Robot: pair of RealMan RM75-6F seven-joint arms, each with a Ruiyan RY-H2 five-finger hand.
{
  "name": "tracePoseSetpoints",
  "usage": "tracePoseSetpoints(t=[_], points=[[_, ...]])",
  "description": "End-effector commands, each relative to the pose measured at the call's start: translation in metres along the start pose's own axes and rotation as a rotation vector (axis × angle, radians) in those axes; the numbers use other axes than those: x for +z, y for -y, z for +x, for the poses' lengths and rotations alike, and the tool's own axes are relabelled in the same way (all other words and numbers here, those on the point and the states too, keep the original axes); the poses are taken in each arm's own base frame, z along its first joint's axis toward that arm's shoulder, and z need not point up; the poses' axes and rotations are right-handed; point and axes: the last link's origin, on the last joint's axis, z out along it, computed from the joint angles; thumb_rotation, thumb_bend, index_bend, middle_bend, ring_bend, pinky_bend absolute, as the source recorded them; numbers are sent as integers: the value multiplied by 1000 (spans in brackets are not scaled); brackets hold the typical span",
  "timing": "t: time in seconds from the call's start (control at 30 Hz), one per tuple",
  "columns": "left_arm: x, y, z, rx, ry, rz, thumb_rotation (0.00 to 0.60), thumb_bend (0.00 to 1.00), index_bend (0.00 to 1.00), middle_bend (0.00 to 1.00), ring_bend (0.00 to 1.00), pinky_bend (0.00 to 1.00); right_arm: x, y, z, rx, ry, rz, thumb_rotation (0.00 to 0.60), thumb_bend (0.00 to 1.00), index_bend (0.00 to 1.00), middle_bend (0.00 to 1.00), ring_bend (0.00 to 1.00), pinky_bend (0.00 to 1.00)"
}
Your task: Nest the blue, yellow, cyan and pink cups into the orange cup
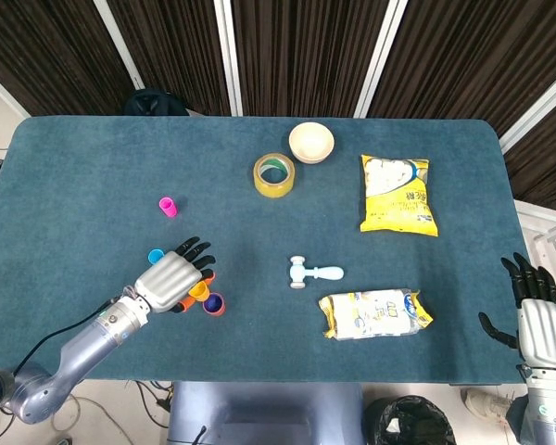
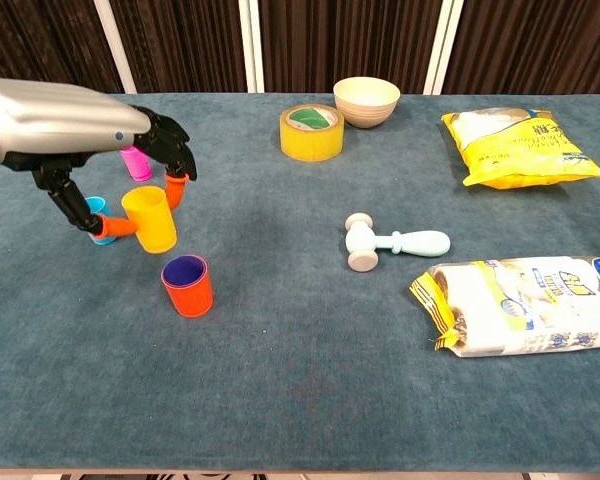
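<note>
My left hand (image 2: 80, 130) (image 1: 171, 283) holds the yellow cup (image 2: 150, 219) (image 1: 199, 290) in the air, upright, just up and left of the orange cup (image 2: 188, 286) (image 1: 213, 304). The orange cup stands on the table with the blue cup nested inside it; only a blue rim shows. The cyan cup (image 2: 98, 222) (image 1: 155, 256) stands behind my left hand, partly hidden in the chest view. The pink cup (image 2: 135, 163) (image 1: 168, 206) stands farther back. My right hand (image 1: 537, 320) hangs off the table's right front corner, fingers apart and empty.
A roll of yellow tape (image 2: 311, 132) and a cream bowl (image 2: 366, 100) stand at the back. A small toy hammer (image 2: 388, 242) lies mid-table. A yellow snack bag (image 2: 520, 146) and a second snack bag (image 2: 525, 306) lie on the right.
</note>
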Motion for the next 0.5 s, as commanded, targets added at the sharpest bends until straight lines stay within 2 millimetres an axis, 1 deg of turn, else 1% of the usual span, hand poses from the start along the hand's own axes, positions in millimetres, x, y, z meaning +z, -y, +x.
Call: tracePoseSetpoints(t=[0.03,0.5], points=[[1,-1,-6,2,13,-11,600,337,434,197,0,11,0,0,0,0,1,1,600,324,106,44,96,3],[12,-15,-15,-9,11,-58,600,337,428,198,0,10,0,-1,2,3,-7,-2,600,324,105,44,96,3]])
